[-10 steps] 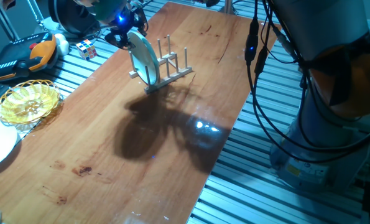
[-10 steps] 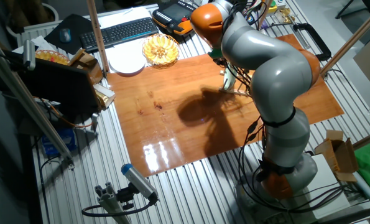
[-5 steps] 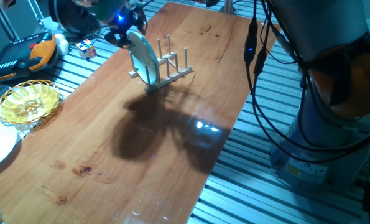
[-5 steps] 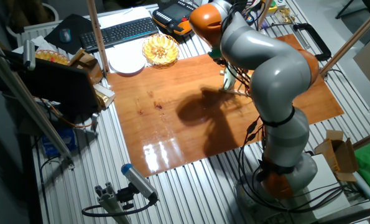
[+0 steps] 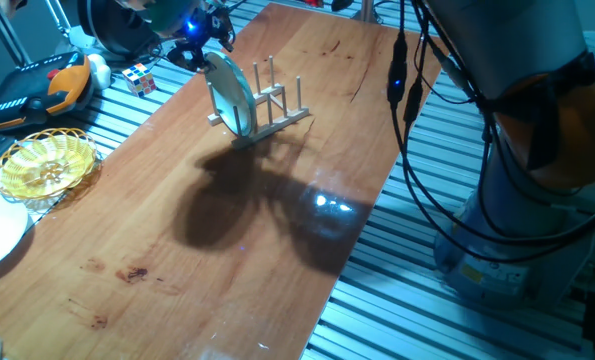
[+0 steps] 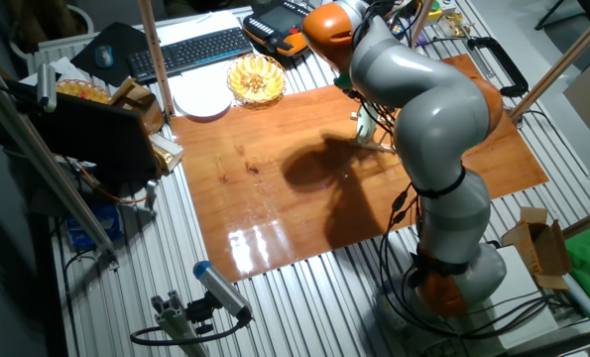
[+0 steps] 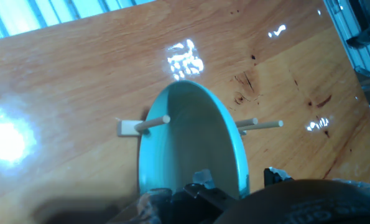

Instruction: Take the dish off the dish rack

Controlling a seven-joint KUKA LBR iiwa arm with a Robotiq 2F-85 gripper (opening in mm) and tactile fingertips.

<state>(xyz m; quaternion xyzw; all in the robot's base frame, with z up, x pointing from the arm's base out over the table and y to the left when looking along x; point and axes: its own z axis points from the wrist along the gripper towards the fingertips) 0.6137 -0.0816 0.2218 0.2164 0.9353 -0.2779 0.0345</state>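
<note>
Light turquoise dish (image 5: 231, 93) upright on edge among wooden dish rack (image 5: 273, 106) pegs.

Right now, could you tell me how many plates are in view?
2. The turquoise dish stands on edge in the wooden dish rack near the table's far end; a white plate lies off the table beside the yellow basket. Others may be hidden.

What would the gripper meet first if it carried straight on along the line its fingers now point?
The dish: its upper rim already sits at the gripper. Beyond it lie the dish rack pegs, then the table. Exact depth is unclear.
</note>
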